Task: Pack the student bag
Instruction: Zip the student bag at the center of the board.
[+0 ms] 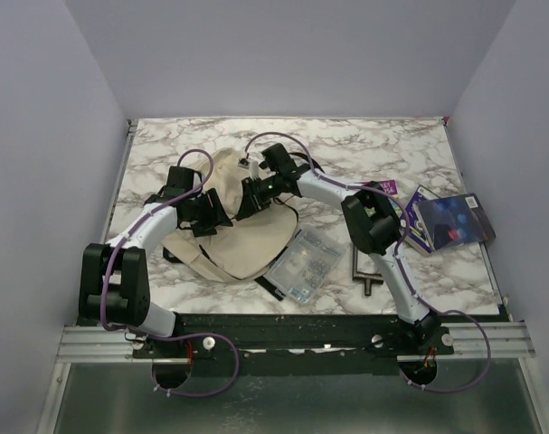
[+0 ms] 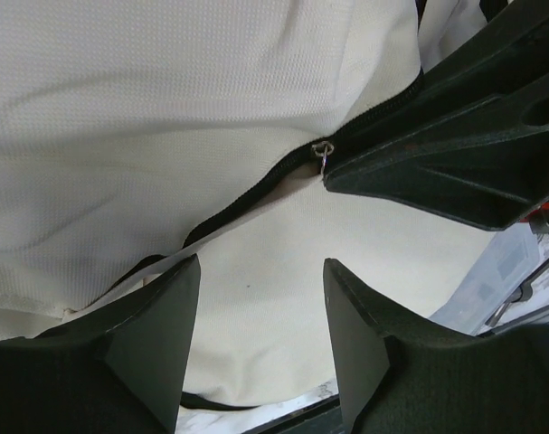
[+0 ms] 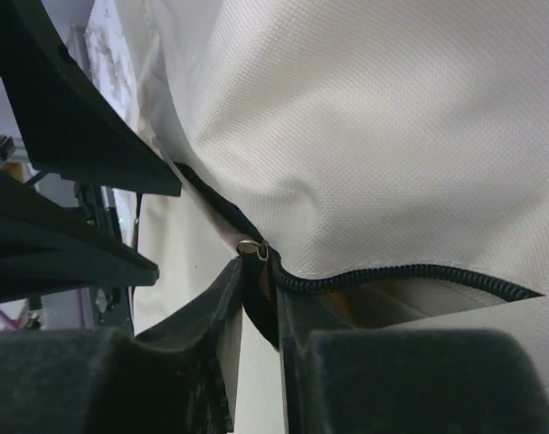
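Nearest the arm bases we see a clear pouch (image 1: pixel 301 262) at 6 o'clock on the table (image 1: pixel 392 145), with a black T-shaped tool (image 1: pixel 364 269) beside it at about 5 o'clock. The bag (image 1: pixel 242 240) lies flat just behind them, from the table's centre out toward 9 o'clock, and the pouch touches its 4 o'clock edge. The left gripper (image 2: pixel 260 312) hangs over the bag's middle with its fingers (image 2: pixel 156 334) spread wide and cream fabric showing in the gap; we cannot tell whether they touch the cloth. The right gripper (image 3: pixel 259 271) reaches in from 3 o'clock, fingers drawn close together and closing on the zip pull (image 3: pixel 253 249), whose small metal ring sits right at their tips. The black zip (image 3: pixel 392 276) gapes open behind that pull. Some books (image 1: pixel 450 221) lie well apart at the table's 3 o'clock edge.
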`<state>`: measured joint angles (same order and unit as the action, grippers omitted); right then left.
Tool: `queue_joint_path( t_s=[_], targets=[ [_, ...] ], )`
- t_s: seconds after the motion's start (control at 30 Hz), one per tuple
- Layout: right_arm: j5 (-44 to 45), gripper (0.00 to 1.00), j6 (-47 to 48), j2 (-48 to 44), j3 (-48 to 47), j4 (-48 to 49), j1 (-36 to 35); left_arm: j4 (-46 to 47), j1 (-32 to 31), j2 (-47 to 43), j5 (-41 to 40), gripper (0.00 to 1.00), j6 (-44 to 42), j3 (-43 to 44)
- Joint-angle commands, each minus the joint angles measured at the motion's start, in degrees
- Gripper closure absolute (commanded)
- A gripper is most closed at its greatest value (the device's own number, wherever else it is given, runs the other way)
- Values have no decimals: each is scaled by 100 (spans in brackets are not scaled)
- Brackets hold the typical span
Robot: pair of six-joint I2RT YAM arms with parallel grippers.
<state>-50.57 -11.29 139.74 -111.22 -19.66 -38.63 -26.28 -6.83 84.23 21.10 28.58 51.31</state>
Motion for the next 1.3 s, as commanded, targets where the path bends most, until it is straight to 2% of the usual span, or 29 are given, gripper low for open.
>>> queue_joint_path(
  t_s=[0.0,0.1,0.2,0.63,0.8,1.0,1.1,1.27],
  targets=[
    [-670,86,-1462,-372,647,1083,-83,-8,31,-98,-246,42,51,-49],
    [-631,93,-2195,-408,907,1648,-20,-13,96,-82,-263,42,60,-51],
    [-763,95,-2981,-438,1158,2470,34,-5,128,-82,-273,42,60,-55],
    [-613,91,-4172,-465,1215,3235,137,-16,232,51,-248,48,84,-59],
    [-662,92,-4925,-406,1376,3819,181,-15,230,71,-228,48,87,-49],
    [-726,93,-5964,-369,1748,4963,243,-17,232,72,-265,48,79,-57],
    [-739,89,-6363,-369,1855,5472,264,-16,235,79,-249,48,87,-51],
    [-670,86,-6285,-413,1893,5370,260,-12,235,71,-256,48,78,-50]
  ],
)
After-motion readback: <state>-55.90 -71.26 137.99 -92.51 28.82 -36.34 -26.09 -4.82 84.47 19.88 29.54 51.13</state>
